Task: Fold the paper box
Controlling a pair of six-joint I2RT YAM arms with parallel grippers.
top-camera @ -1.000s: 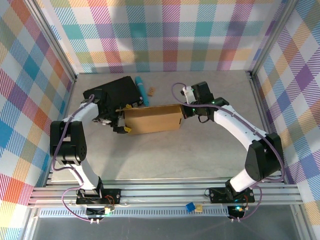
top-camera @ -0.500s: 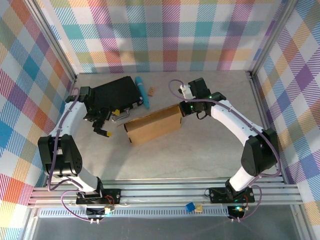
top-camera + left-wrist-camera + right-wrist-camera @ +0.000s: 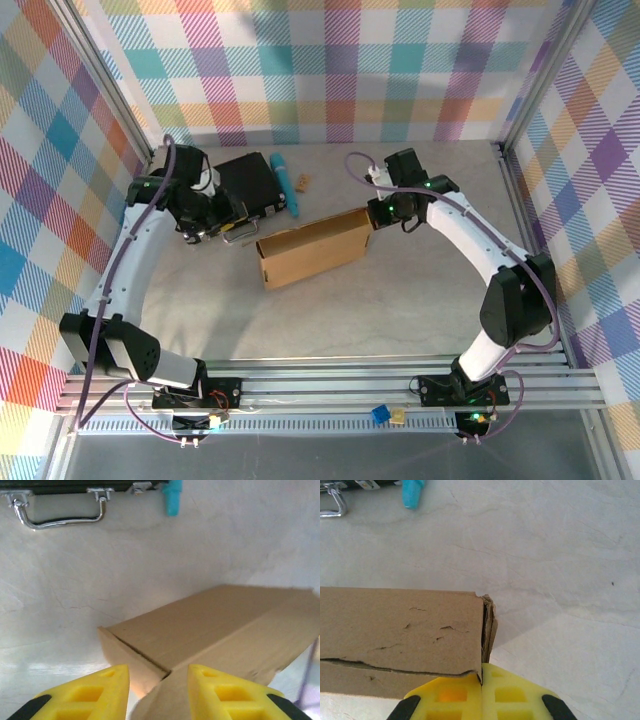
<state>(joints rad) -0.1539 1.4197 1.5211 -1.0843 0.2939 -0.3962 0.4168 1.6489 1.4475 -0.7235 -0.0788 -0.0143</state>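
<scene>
The paper box (image 3: 313, 247), an open brown cardboard box, lies slantwise at the middle of the desk (image 3: 400, 300), its right end farther back than its left. The right gripper (image 3: 378, 215) pinches the cardboard edge at that right end, its yellow fingers (image 3: 455, 697) pressed together on it. To the left, clear of the box, the left gripper (image 3: 205, 228) hangs with fingers (image 3: 100, 692) apart, holding nothing, beside a black case (image 3: 245, 180) with a metal handle (image 3: 60, 515). A teal stick (image 3: 283, 183) lies just right of the case.
</scene>
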